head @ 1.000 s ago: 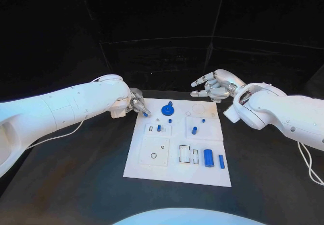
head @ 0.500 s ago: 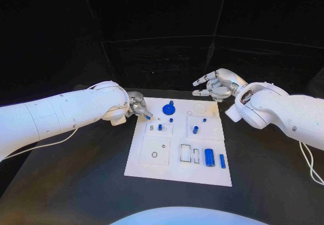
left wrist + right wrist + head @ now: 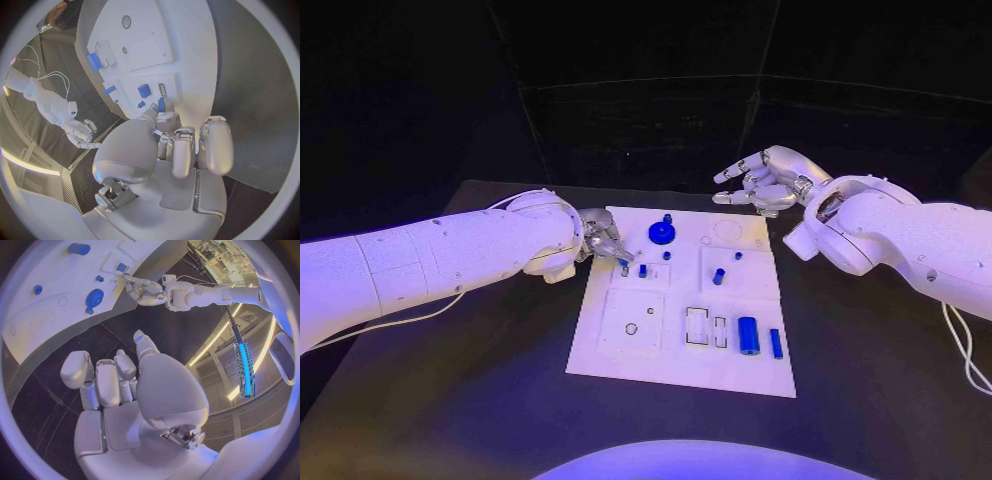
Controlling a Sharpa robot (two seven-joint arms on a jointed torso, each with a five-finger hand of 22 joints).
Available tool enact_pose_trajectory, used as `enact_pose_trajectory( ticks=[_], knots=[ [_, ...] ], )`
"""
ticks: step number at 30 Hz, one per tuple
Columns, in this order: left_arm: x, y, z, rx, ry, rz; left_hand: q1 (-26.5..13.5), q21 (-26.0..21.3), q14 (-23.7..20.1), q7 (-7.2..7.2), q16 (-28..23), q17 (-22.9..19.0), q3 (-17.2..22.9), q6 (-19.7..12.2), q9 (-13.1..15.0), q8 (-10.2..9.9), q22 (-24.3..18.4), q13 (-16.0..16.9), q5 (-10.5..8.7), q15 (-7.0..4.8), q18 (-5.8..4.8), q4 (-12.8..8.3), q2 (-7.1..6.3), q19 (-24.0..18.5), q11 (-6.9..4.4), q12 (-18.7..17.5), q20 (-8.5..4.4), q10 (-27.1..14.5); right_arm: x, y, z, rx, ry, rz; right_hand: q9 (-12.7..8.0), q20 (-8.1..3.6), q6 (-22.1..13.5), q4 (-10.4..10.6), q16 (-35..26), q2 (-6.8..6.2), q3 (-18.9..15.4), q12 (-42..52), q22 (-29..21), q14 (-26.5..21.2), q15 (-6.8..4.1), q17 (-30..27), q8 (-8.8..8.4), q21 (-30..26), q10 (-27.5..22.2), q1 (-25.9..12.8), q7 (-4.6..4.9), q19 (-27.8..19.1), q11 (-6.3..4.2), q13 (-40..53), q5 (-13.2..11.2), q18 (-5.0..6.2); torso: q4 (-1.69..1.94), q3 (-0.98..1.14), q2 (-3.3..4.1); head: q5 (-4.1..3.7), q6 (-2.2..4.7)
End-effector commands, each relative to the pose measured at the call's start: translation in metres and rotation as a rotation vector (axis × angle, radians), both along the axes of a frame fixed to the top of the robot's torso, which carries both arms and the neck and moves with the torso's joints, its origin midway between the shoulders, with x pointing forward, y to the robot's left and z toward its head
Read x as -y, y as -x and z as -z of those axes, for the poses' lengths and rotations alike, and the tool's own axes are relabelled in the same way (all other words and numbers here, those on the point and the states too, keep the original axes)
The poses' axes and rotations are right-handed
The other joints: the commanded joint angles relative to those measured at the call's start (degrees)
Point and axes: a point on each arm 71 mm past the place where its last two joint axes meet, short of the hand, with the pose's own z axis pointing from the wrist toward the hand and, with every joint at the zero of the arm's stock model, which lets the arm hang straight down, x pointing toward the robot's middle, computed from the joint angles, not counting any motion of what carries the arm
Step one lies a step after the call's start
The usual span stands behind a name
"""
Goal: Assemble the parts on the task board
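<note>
Left robot hand [image 3: 604,240] farther over white task board [image 3: 632,355], pinching small blue peg [image 3: 161,104]; right robot hand [image 3: 764,182] empty, fingers spread.

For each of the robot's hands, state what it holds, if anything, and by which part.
The left hand pinches a small blue part by its upper end between its fingertips, over the task board. The right hand holds nothing; its fingers are apart.
</note>
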Motion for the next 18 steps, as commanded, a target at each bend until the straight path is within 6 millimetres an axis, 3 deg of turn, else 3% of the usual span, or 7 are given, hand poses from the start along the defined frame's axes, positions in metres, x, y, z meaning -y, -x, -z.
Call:
enact_pose_trajectory(
  ticks=[1,18],
  knots=[
    [-0.0002,0.0013,0.0006,-0.003,-0.035,-0.007,-0.4,-0.4,6.0,-0.39,0.2,15.1,3.5,0.2,3.8,2.5,0.0,-0.1,0.2,-0.24,0.06,-3.3,0.01,0.4,-0.37,-0.1,-0.4,0.0,-0.0014,0.0003,-0.0012,0.002,-0.004,-0.013,0.0,-0.07,0.0,0.0,-0.3,0.5,-0.3,-0.2,0.0,0.9,-0.48,0.0,0.31,-0.4,-0.4,-0.1,0.04,-0.5,-0.1,0.0,0.4,0.97,-0.01,0.04,0.04,-0.06,-0.06],
    [0.0023,0.0067,0.0049,-0.047,-0.089,0.018,-0.6,-0.5,6.0,-0.42,0.2,15.1,3.7,0.0,3.9,2.6,-0.1,-0.2,0.19,-0.26,0.08,-3.5,-0.25,0.3,-0.4,-0.3,-0.43,0.0,-0.001,0.0002,-0.001,0.002,-0.004,-0.013,0.0,-0.07,0.0,0.0,-0.3,0.5,-0.3,-0.2,0.0,0.9,-0.48,0.0,0.31,-0.4,-0.4,-0.1,0.04,-0.5,-0.1,0.0,0.4,0.97,0.01,0.01,0.02,-0.13,-0.28]
  ],
)
